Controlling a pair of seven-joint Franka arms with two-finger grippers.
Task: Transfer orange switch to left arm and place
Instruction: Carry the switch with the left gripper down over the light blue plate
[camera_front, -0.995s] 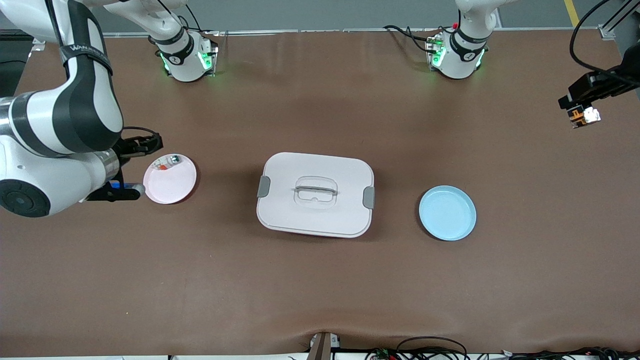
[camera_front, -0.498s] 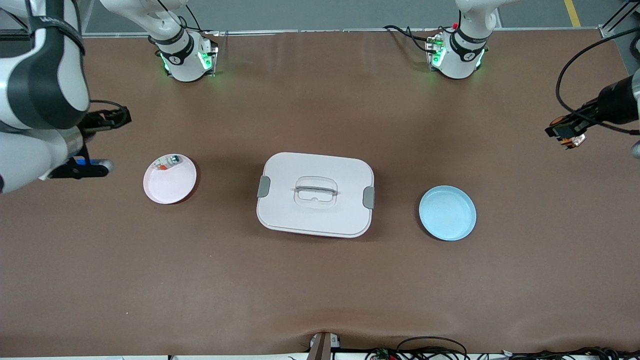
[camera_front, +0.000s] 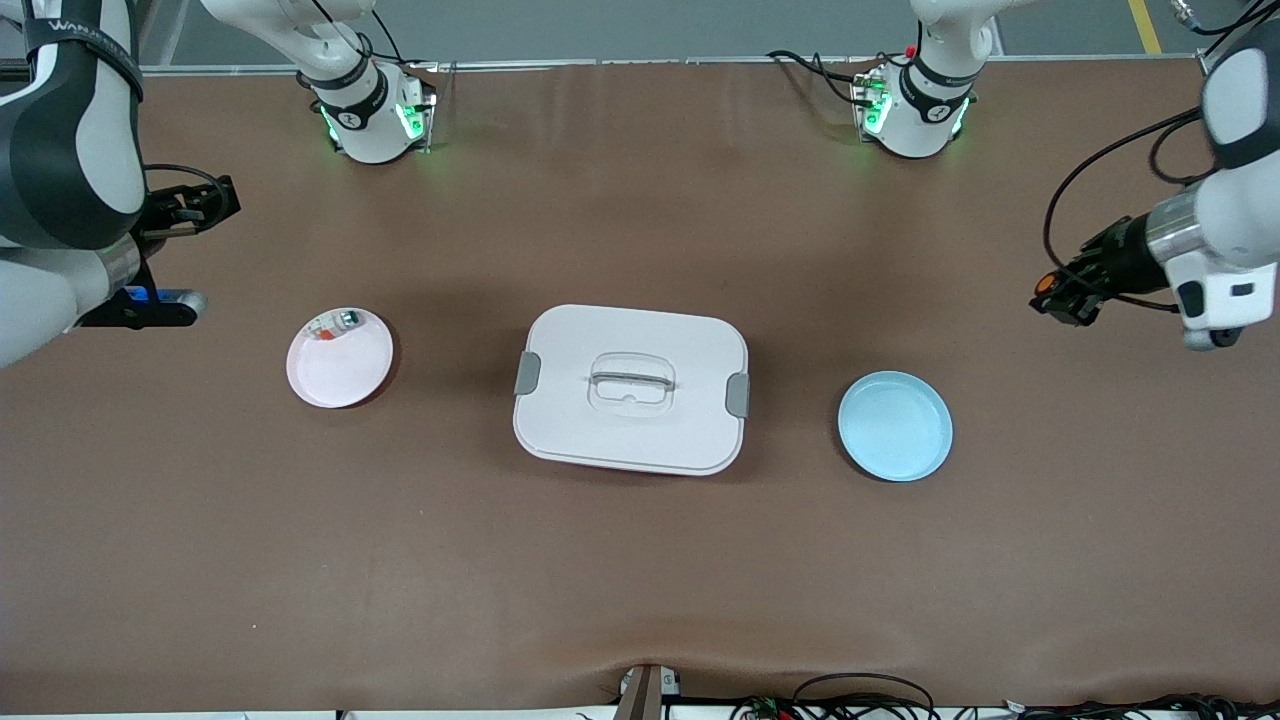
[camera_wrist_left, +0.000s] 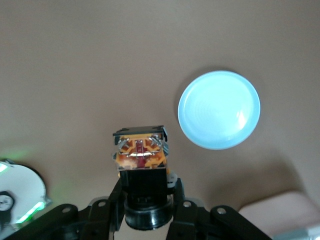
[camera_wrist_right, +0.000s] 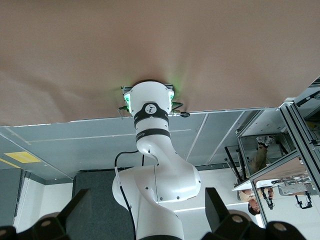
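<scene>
The orange switch (camera_front: 1047, 283) is a black cylinder with an orange blocky end. My left gripper (camera_front: 1062, 297) is shut on it and holds it in the air over the table at the left arm's end, off to one side of the blue plate (camera_front: 895, 426). In the left wrist view the switch (camera_wrist_left: 141, 160) sits between the gripper's (camera_wrist_left: 146, 194) fingers, with the blue plate (camera_wrist_left: 219, 110) past it. The white box (camera_front: 631, 388) with grey clips stands mid-table. My right gripper (camera_front: 195, 208) is open and empty at the right arm's end; its wrist view (camera_wrist_right: 147, 220) shows a standing arm at the table's back edge and the room beyond.
A pink plate (camera_front: 345, 370) lies between the box and the right arm's end, with a small white part with green and orange bits (camera_front: 338, 323) on it. The arm bases (camera_front: 372, 110) (camera_front: 912, 105) stand along the table's back edge. Cables lie at the front edge.
My left gripper has carried the switch down and inward, toward the blue plate. My right gripper has drawn away from the pink plate toward its end of the table.
</scene>
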